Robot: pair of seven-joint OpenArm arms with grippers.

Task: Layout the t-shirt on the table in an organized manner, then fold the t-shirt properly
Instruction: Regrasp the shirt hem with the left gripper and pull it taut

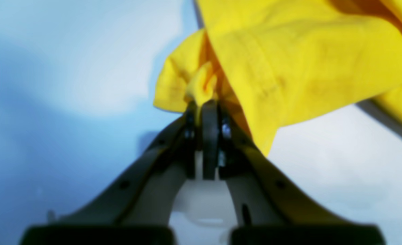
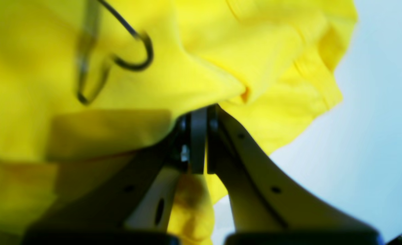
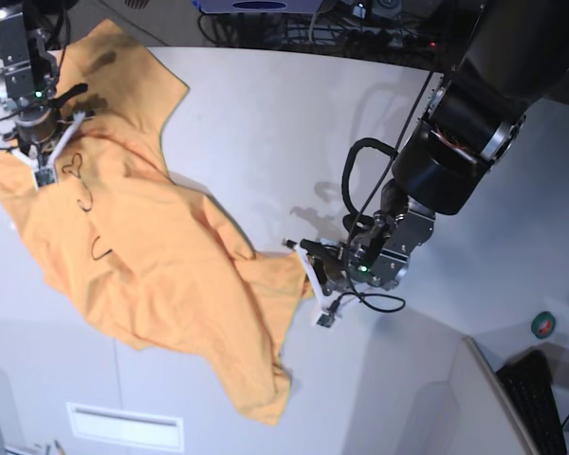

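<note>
The t-shirt [image 3: 161, 256] lies crumpled across the table [image 3: 266, 123], running from the far left down toward the front centre, with black cursive lettering [image 3: 81, 190] facing up. My left gripper [image 3: 315, 289] is low at the shirt's right edge. In the left wrist view the left gripper [image 1: 202, 103] is shut on a small pinch of the t-shirt [image 1: 289, 61]. My right gripper [image 3: 44, 173] is at the shirt's far-left part, near the lettering. The right wrist view shows the right gripper [image 2: 201, 112] shut on a fold of the t-shirt [image 2: 221, 51].
A keyboard [image 3: 541, 398] and a small green roll [image 3: 545, 325] sit at the front right. Cables and equipment line the far edge [image 3: 360, 33]. A dark seam [image 3: 379, 336] crosses the table near the front. The left arm's bulky body [image 3: 455, 152] hangs over the right half.
</note>
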